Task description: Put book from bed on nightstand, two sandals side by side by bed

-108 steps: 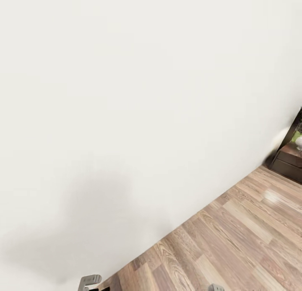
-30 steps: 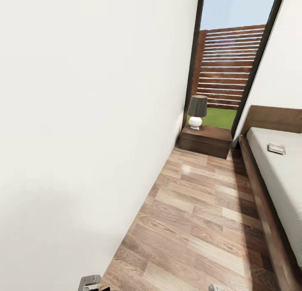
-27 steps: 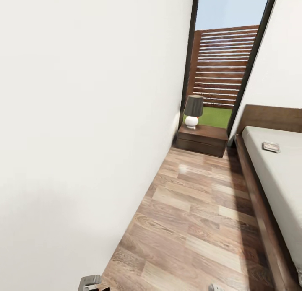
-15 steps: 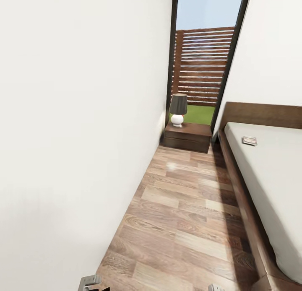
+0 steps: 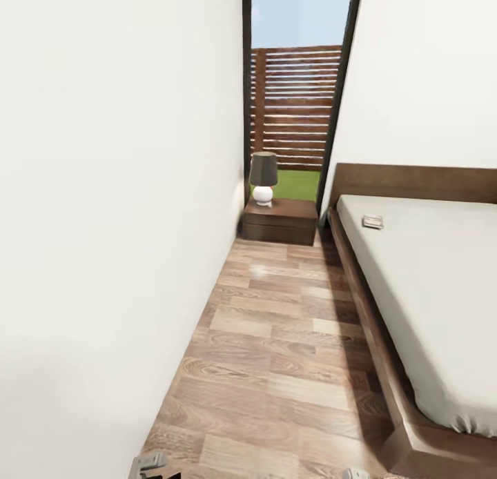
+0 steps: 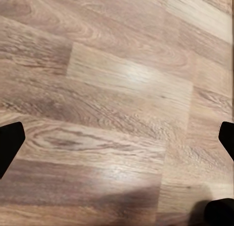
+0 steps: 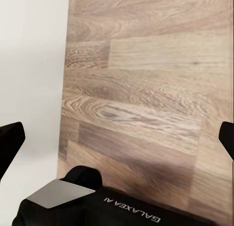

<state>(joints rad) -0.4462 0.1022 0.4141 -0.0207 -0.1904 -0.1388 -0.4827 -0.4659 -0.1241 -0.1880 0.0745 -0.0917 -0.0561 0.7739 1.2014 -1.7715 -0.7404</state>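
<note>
In the head view the bed (image 5: 428,292) runs along the right, with an off-white mattress, dark wooden frame and brown headboard. The small book (image 5: 373,221) lies flat on the mattress near the headboard. A dark reddish-brown nightstand (image 5: 279,221) stands at the far end of the aisle, between the wall and the bed. In the left wrist view my left gripper (image 6: 117,138) is open over bare wood floor, its dark fingertips (image 6: 9,143) at the picture's edges. My right gripper (image 7: 117,138) is open too, above floor beside the white wall. The sandals are out of view.
A small lamp (image 5: 263,178) with a dark shade and white base stands on the nightstand. A white wall (image 5: 103,223) bounds the aisle on the left. Behind the nightstand a tall dark-framed window (image 5: 297,99) shows a slatted fence. A narrow strip of wood floor (image 5: 276,348) runs ahead.
The camera has swung round from a blank wall to the aisle, so nightstand, window and bed have come into the picture and shifted left. The book lies where it was.
</note>
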